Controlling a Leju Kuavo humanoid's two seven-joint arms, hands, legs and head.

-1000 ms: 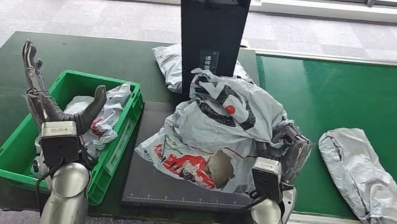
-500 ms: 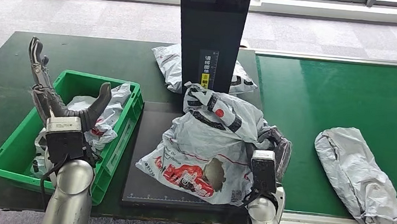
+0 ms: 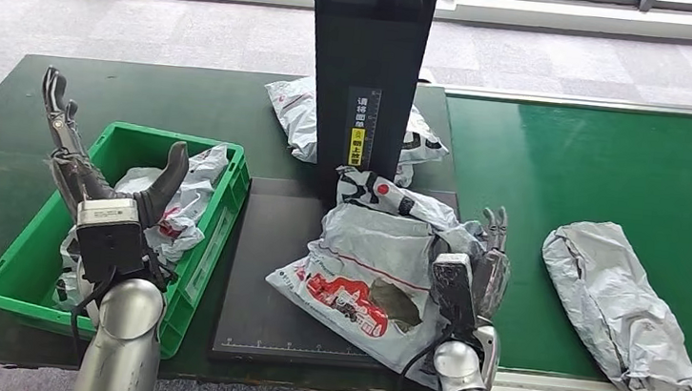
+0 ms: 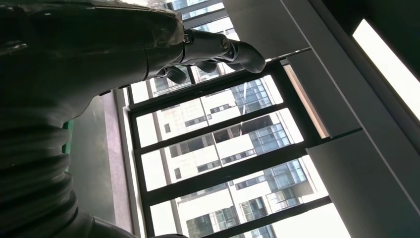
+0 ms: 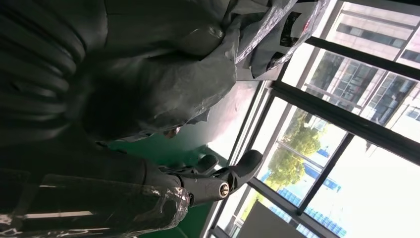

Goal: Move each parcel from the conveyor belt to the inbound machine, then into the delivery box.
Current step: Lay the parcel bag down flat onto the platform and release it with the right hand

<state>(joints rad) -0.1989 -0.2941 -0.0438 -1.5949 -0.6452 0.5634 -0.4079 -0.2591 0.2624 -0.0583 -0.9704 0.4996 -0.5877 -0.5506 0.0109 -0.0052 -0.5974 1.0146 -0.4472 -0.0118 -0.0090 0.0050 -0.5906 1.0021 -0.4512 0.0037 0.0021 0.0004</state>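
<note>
R robot hand [image 3: 489, 257] released, fingers spread and upright, just beside the parcel [image 3: 379, 256], at its R edge; can't tell if touching. Parcel lies crumpled on inbound machine's black platform [image 3: 262, 283], partly hanging over onto conveyor belt [image 3: 613, 164]. L robot hand [image 3: 101, 167] open, holds nothing, fingers up above the green delivery box [image 3: 19, 269], which has bagged parcels in it. 2nd grey parcel [image 3: 623, 308] on belt, well apart to the R. Farther back: machine's black column [image 3: 369, 64], another parcel [image 3: 297, 114] behind it on table [image 3: 142, 90].
</note>
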